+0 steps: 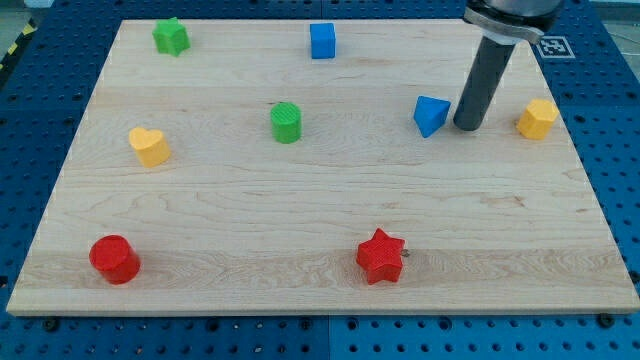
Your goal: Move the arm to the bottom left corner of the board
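Observation:
My tip [467,127] rests on the wooden board [250,220] at the view's upper right. It stands just right of a blue triangular block [431,115] and left of a yellow hexagonal block [537,119]. The board's bottom left corner [22,305] is far from the tip. A red cylinder [114,259] sits close to that corner.
A green star [171,37] lies at the top left and a blue cube [322,41] at the top middle. A green cylinder [286,122] sits near the centre, a yellow heart [149,146] at the left, a red star [381,256] at the bottom middle.

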Motion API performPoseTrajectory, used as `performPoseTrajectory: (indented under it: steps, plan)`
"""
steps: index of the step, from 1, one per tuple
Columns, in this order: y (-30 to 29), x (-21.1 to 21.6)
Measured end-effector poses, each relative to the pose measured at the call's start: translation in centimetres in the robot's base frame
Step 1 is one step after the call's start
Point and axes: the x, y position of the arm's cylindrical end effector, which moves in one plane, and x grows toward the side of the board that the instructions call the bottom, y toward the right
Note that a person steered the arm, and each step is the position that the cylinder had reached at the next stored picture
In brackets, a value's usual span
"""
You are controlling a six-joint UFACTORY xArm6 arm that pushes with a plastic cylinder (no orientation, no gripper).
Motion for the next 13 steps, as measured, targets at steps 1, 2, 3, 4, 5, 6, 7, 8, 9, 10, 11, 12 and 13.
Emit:
performPoseTrajectory:
  steps: [1,2,3,4,5,6,7,8,9,10,11,12,13]
  plan:
    - [1.2,1.6]
    - [0.6,4.1]
    - [-3.0,4.8]
    - [-6.7,4.8]
    - [-10.1,4.8]
    - [-11.6,5.7]
    - [-12.1,8.4]
    - [-13.4,10.9]
    - [-17.5,11.0]
    - [-19.8,11.0]
    - [-19.9,11.0]
    - [-21.7,11.0]
    - [-25.9,11.0]
